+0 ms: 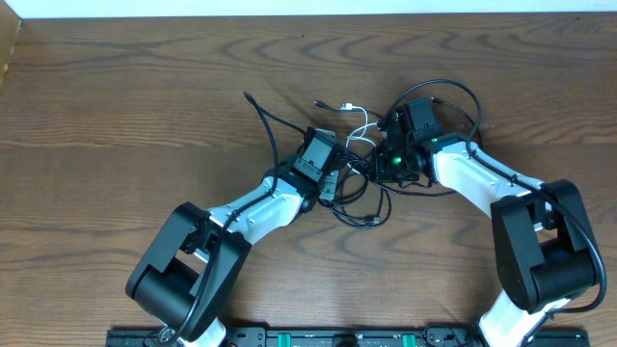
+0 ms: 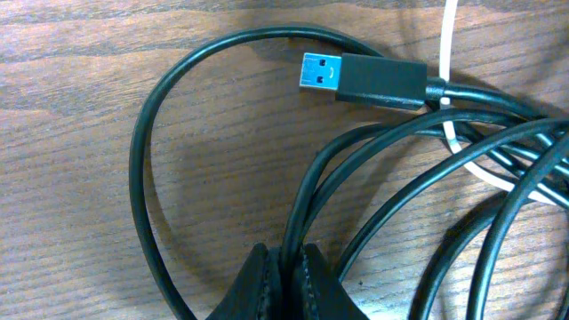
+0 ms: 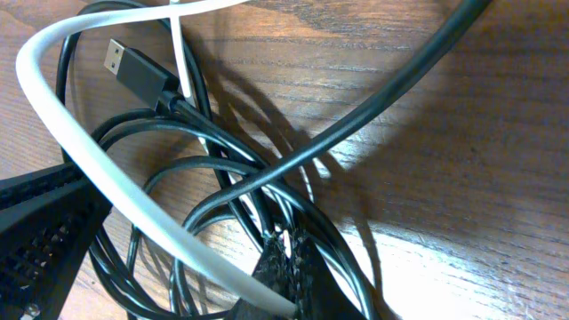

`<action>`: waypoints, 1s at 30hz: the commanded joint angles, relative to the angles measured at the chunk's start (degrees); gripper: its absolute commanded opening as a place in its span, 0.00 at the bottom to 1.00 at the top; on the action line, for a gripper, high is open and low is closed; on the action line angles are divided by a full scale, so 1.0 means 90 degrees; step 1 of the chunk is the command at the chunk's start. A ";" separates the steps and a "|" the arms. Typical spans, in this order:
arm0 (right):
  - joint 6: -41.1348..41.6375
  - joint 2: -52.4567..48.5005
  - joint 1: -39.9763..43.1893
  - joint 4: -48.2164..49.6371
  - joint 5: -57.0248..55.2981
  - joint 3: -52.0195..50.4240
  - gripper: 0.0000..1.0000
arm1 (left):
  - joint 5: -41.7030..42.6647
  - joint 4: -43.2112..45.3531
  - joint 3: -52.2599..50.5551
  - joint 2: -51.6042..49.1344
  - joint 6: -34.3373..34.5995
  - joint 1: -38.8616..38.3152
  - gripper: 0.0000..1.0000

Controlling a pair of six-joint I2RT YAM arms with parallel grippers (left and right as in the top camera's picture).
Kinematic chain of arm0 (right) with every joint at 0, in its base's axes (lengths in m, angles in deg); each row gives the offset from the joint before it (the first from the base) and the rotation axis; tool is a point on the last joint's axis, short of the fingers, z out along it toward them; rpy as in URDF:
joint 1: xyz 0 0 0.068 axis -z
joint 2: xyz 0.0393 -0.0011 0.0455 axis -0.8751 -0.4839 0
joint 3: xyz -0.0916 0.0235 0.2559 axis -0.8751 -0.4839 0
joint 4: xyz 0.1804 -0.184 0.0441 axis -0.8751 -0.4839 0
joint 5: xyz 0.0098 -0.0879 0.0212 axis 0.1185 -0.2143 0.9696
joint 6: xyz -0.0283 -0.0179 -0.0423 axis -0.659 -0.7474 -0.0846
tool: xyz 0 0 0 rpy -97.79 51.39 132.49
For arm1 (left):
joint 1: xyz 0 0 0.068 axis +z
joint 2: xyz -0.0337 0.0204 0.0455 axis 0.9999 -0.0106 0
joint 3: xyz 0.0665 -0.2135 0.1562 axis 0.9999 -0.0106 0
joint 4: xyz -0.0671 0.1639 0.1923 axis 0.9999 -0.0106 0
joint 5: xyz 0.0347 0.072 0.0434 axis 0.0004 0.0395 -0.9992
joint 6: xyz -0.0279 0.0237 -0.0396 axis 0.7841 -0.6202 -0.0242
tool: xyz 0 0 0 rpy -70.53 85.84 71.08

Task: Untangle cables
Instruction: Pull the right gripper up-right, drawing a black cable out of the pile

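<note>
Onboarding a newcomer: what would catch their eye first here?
The knot of cables at the middle of the table, with the left hand and right hand both shut in it. Close up, a blue-tongued USB plug lies above the black cable that the left hand pinches, and a white cable arcs over black loops.

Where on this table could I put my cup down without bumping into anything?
The table is bare on the whole left side, beyond the left arm; in the far right corner, behind the right arm; and near the front between both arm bases. The middle is crowded: the cables lie tangled there with both arms over them.
</note>
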 commanded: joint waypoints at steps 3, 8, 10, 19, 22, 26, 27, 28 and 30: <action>-0.0073 -0.0007 0.0046 0.0044 0.0330 0.0044 0.01 | -0.0012 -0.0017 -0.0058 0.0104 -0.0080 0.0046 0.08; -0.0325 -0.0002 0.0245 0.0141 0.1479 0.0053 0.01 | -0.0012 -0.0019 -0.0058 0.0104 -0.0080 0.0046 0.08; -0.0517 0.0015 0.0381 0.0141 0.2210 0.0053 0.01 | -0.0012 -0.0019 -0.0058 0.0104 -0.0080 0.0046 0.08; -0.0648 0.0039 0.1076 0.0469 0.4629 0.0053 0.01 | -0.0012 -0.0017 -0.0058 0.0104 -0.0080 0.0046 0.08; -0.0644 0.0039 0.1200 0.0685 0.5005 0.0053 0.01 | -0.0012 -0.0015 -0.0058 0.0104 -0.0080 0.0046 0.08; -0.0512 0.0041 0.1251 0.0979 0.5265 0.0053 0.01 | -0.0012 -0.0015 -0.0058 0.0104 -0.0080 0.0046 0.08; -0.0323 0.0041 0.1248 0.1166 0.5357 0.0053 0.01 | -0.0012 -0.0015 -0.0058 0.0104 -0.0080 0.0046 0.08; -0.0216 0.0041 0.1248 0.1287 0.5433 0.0053 0.01 | -0.0012 -0.0015 -0.0058 0.0104 -0.0080 0.0046 0.08; 0.0155 0.0041 0.1248 0.1783 0.5741 0.0053 0.01 | -0.0012 -0.0015 -0.0058 0.0104 -0.0080 0.0046 0.08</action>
